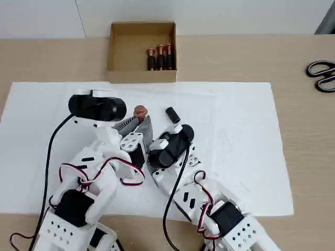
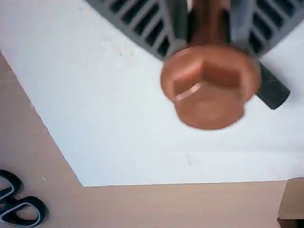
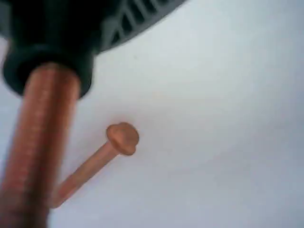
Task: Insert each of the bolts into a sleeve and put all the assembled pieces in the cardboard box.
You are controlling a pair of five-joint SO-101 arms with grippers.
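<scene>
Hex-head copper bolt (image 2: pixel 209 88) is clamped in the left gripper (image 1: pixel 138 124), jaws closed on its shank, head projecting clear, presumably to steady it for mating. For the right gripper (image 1: pixel 168 149), jaw state cannot be determined; close by it a threaded shank (image 3: pixel 40 142) enters a black sleeve (image 3: pixel 47 52). Three assembled pieces (image 1: pixel 160 57) lie side by side in the cardboard box (image 1: pixel 125 44).

A light wooden table (image 1: pixel 293 57) carries a white sheet (image 1: pixel 241 146) across its middle, a cardboard box (image 1: pixel 118 52) touching the sheet's far edge, and scissors (image 1: pixel 325 77) well apart at the right edge. On the sheet lie 1 black sleeve (image 1: pixel 172 114) and 1 loose copper bolt (image 3: pixel 95 164), each on its side.
</scene>
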